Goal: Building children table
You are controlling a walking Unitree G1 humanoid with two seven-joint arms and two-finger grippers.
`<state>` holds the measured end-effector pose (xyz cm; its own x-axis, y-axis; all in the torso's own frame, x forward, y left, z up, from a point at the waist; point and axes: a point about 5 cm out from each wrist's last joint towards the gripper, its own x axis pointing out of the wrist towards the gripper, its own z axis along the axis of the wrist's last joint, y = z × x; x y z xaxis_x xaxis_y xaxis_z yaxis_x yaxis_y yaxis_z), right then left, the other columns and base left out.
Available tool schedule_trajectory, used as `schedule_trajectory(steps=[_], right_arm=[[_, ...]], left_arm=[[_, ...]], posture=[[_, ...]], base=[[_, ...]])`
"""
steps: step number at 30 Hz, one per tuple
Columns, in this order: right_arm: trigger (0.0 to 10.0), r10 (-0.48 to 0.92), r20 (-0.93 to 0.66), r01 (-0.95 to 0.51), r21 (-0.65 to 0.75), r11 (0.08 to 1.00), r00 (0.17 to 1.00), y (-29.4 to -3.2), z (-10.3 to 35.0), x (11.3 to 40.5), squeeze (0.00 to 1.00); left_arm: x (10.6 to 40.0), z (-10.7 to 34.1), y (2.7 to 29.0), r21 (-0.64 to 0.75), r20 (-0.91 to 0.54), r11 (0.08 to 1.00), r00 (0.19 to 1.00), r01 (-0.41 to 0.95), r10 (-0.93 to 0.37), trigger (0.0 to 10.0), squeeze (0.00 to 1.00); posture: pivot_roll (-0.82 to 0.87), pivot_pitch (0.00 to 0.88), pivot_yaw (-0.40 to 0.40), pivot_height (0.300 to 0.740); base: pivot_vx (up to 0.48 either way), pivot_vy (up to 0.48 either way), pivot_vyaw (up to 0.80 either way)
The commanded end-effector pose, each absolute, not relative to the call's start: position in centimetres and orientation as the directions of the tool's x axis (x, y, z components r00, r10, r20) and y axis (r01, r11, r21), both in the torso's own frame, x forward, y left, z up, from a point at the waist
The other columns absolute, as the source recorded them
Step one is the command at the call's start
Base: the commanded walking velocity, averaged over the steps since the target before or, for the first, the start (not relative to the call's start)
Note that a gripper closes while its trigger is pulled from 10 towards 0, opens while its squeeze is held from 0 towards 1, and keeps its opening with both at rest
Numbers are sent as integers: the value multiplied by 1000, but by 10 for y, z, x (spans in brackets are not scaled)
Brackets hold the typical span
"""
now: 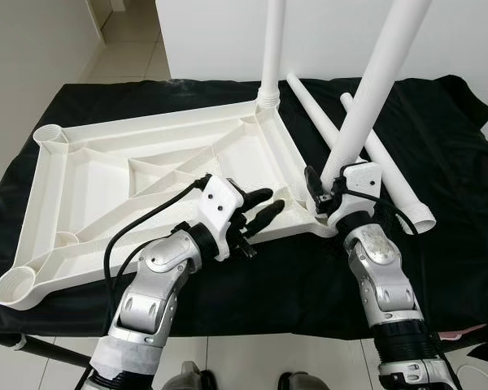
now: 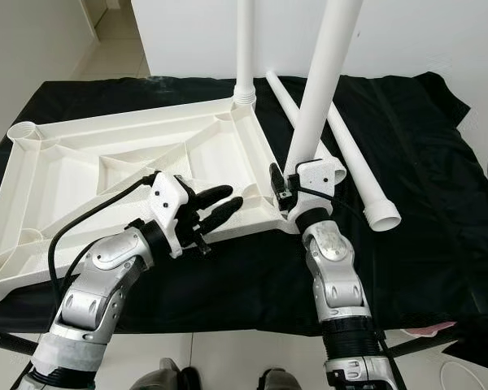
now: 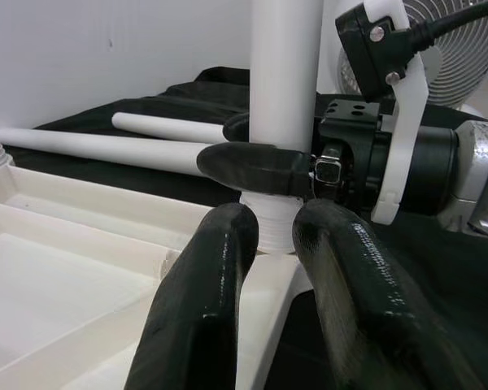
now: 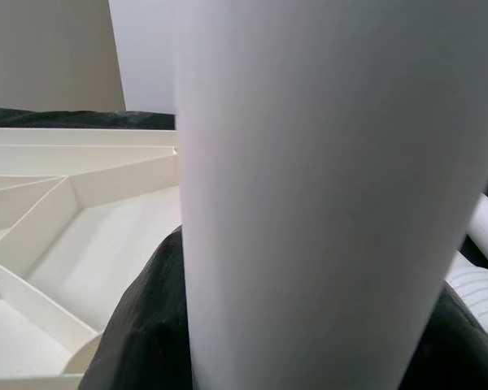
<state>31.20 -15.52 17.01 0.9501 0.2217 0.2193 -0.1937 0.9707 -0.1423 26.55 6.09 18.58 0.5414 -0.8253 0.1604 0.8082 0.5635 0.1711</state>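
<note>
Two legs stand in the upturned white tabletop [image 1: 146, 175] on my black-draped worktop [image 1: 439, 236]. My right pincer [image 1: 319, 195] is clenched on the near-corner leg [image 1: 366, 106], which stands about upright. My left pincer [image 1: 264, 207], released, hovers by the tabletop's near edge. Two spare legs [image 1: 390, 162] lie toward the right edge. I can't make out the socket thread.
</note>
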Motion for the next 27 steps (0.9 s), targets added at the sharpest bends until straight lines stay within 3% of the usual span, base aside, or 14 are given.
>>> schedule_trajectory(steps=[1,11,23,27], right_arm=[[10000,221,163,-200,-133,971,962,-156,157,309,0],[10000,253,120,-229,-184,956,960,-167,148,302,0],[10000,225,86,-217,-90,972,971,-180,138,311,0],[10000,310,99,-289,-181,940,946,-171,142,313,0]], left_arm=[[263,185,62,174,150,545,525,820,-838,10000,0],[257,181,60,158,129,528,513,834,-849,10000,0],[257,181,56,146,126,531,517,834,-847,10000,0],[258,182,56,151,126,535,520,832,-845,10000,0]], posture=[[-120,49,58,740],[-126,35,51,740],[-126,35,51,740],[-127,45,61,740]], base=[[0,0,0],[0,0,0],[0,0,0],[0,0,0]])
